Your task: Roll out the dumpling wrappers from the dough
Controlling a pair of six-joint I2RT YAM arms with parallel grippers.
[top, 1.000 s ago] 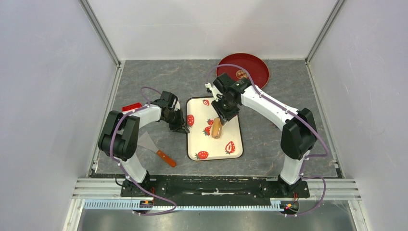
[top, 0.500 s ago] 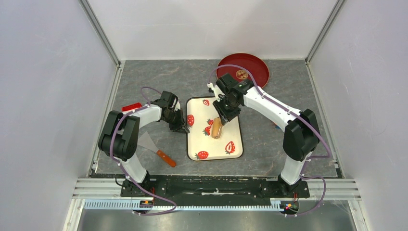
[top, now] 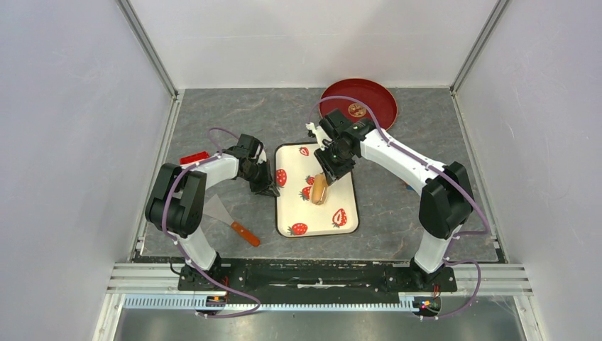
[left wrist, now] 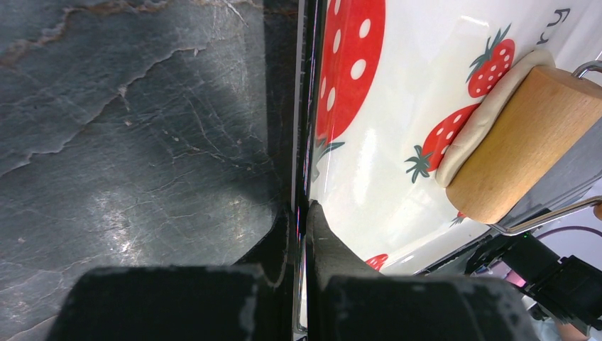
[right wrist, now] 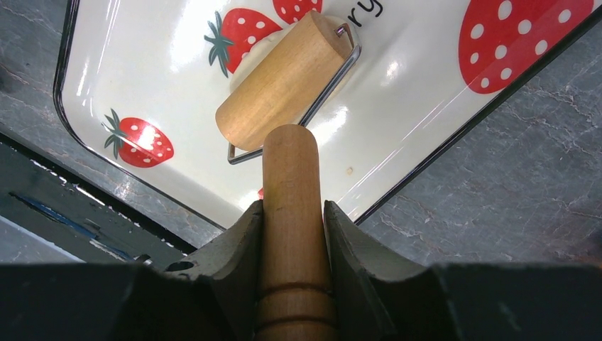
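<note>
The grey marbled worktop carries a white rectangular strawberry tray. A round red plate stands behind the tray, close to it. The wooden roller lies on the pale cream dough in the middle of the tray. The right claw grasps the roller's handle. The left claw is clenched on the tray's left rim. A metal spatula with orange handle lies to the left.

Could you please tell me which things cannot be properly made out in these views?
- Dough: left wrist view, only a pale edge shows; the wooden roller covers the rest.
- Red plate: top view, the right arm hides its near-left part.
- Small red object: top view, beside the left arm, too small to identify.
- Strawberry tray: both wrist views, cut off by the frame edges.
</note>
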